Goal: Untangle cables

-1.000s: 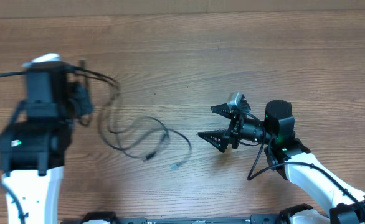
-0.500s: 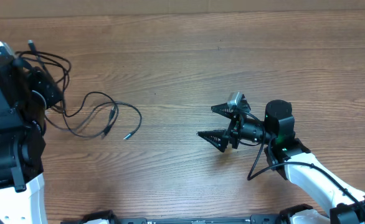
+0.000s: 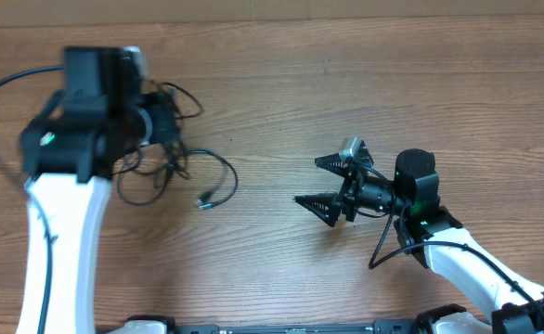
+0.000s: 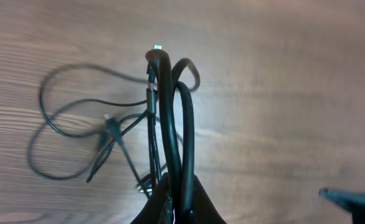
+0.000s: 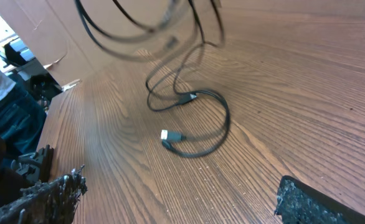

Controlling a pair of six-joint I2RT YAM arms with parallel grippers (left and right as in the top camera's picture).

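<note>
Swinging the left arm (image 3: pixel 63 232) back in from the 9 o'clock edge of the table (image 3: pixel 346 74), and dragging the cables (image 3: pixel 174 172) along toward the centre from their spot of half a second ago. Keeping the right arm (image 3: pixel 458 260) parked as before, reaching in from 4 o'clock. Holding the left gripper (image 4: pixel 177 202) clamped on the cables, pinching several black strands at 6 o'clock of the left wrist view. Leaving the right gripper (image 3: pixel 307 182) spread wide and gripping nothing, tips pointing toward 9 o'clock, well apart from the cords. Trailing the rest of the cables over the wood at about 9 o'clock from centre, in overlapping loops, partly lifted and motion-blurred. Resting one loose plug (image 3: pixel 204 199) on the table at 4 o'clock of the bundle, pale tip showing. Lifting a second plug (image 4: pixel 156 50) toward 12 o'clock of the left wrist view, at the top of the raised strands.
</note>
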